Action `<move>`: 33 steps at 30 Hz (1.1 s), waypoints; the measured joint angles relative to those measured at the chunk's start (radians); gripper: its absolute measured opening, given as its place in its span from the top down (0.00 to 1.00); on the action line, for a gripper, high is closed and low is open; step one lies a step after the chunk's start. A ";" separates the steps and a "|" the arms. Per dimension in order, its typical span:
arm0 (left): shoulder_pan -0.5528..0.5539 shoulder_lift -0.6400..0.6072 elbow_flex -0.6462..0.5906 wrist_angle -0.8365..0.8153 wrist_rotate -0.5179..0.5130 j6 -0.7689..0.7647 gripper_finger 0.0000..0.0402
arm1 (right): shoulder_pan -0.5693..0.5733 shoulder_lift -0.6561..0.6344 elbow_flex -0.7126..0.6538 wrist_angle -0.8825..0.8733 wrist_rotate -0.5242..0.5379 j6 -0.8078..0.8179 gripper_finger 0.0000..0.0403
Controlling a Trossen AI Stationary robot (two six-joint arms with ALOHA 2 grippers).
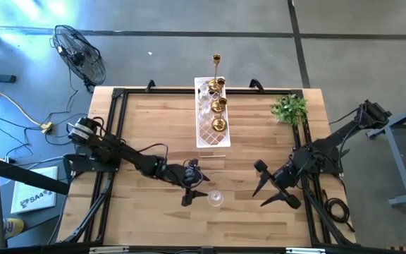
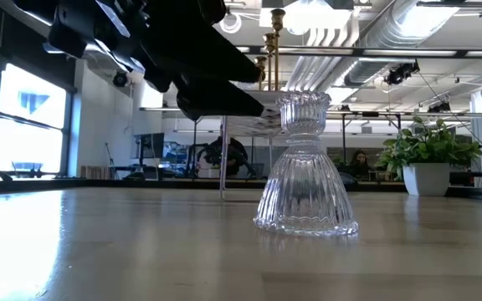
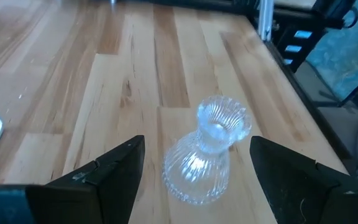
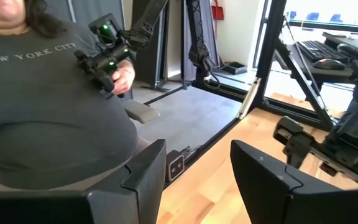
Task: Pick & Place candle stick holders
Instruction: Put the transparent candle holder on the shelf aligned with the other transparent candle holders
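A clear ribbed glass candle stick holder [image 1: 215,198] stands upright on its flared base on the wood table near the front middle; it also shows in the low view [image 2: 305,167] and the left wrist view [image 3: 205,149]. My left gripper [image 1: 197,189] is open just beside it, fingers not yet around it, touching nothing. A white lattice tray [image 1: 212,134] at the far middle carries gold holders [image 1: 219,124], one tall with a slim stem [image 1: 216,70], and a clear glass one [image 1: 204,99]. My right gripper [image 1: 261,192] is open and empty at the right front.
A small green plant [image 1: 290,108] in a white pot stands at the table's far right. A black frame runs around the table's edges. A person in a grey shirt [image 4: 48,106] stands beyond the table's near edge, holding a controller. Bare wood lies between the tray and the grippers.
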 joint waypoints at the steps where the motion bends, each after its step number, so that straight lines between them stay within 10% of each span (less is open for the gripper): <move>1: 0.000 0.004 0.000 0.013 0.006 0.000 0.29 | 0.000 0.000 0.000 0.000 0.003 -0.003 0.56; 33: 0.066 0.263 0.000 0.467 0.319 -0.074 0.29 | 0.001 0.000 0.000 0.030 -0.006 0.021 0.56</move>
